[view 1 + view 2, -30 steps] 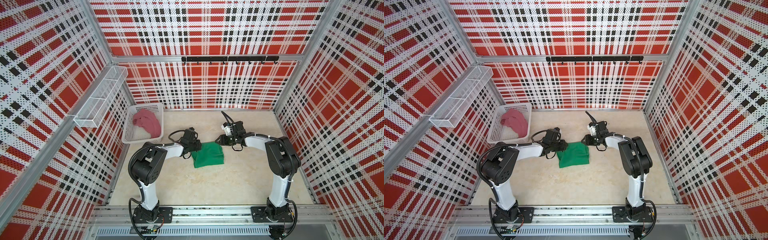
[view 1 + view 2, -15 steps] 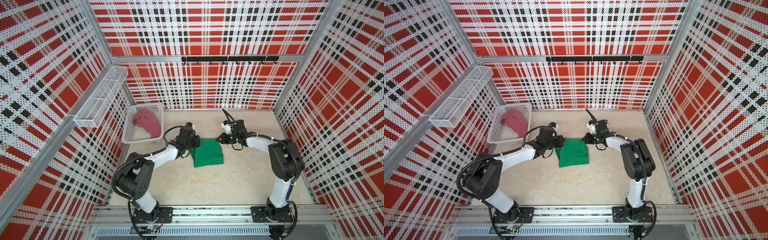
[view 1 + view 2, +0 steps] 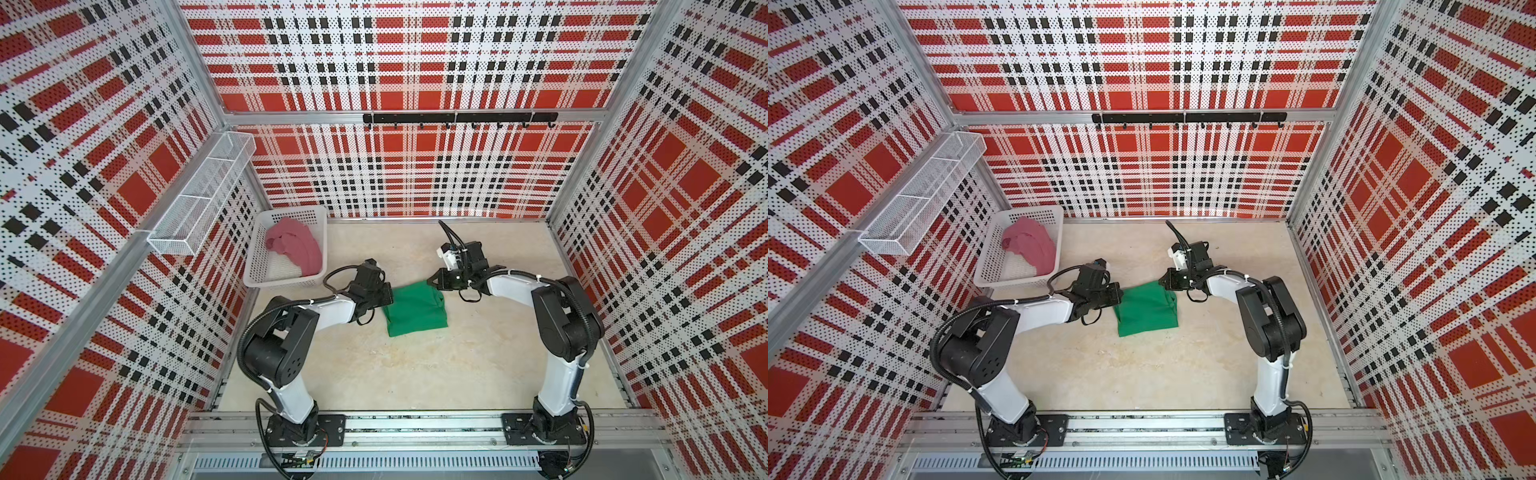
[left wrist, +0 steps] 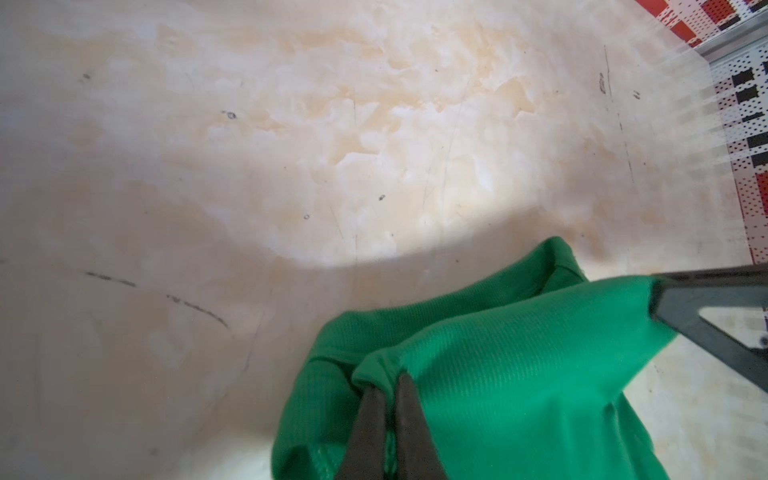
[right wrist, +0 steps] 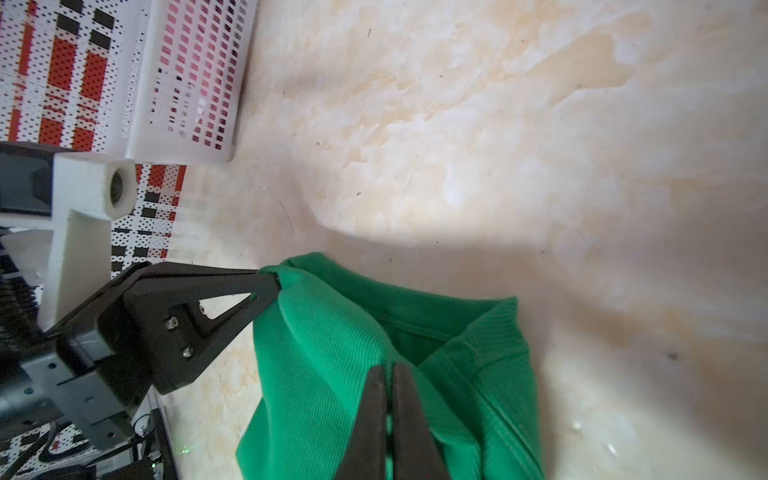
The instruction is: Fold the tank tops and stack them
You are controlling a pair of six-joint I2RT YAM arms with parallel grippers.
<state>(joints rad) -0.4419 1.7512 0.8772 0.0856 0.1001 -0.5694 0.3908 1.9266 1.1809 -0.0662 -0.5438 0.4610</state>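
Note:
The green tank top lies folded on the middle of the table, its far edge pulled up a little. My left gripper is shut on the far left corner of that edge. My right gripper is shut on the far right corner. Each wrist view also shows the opposite gripper pinching the cloth: the right gripper and the left gripper. The pink tank top lies crumpled in the white basket at the back left.
The basket stands just left of my left wrist, against the left wall. A wire shelf hangs on the left wall and a black hook rail on the back wall. Bare table lies in front of the green top.
Both grippers have closed on the green top's far corners. Its far edge now stands slightly raised. The left arm's elbow swung out and came partway back.

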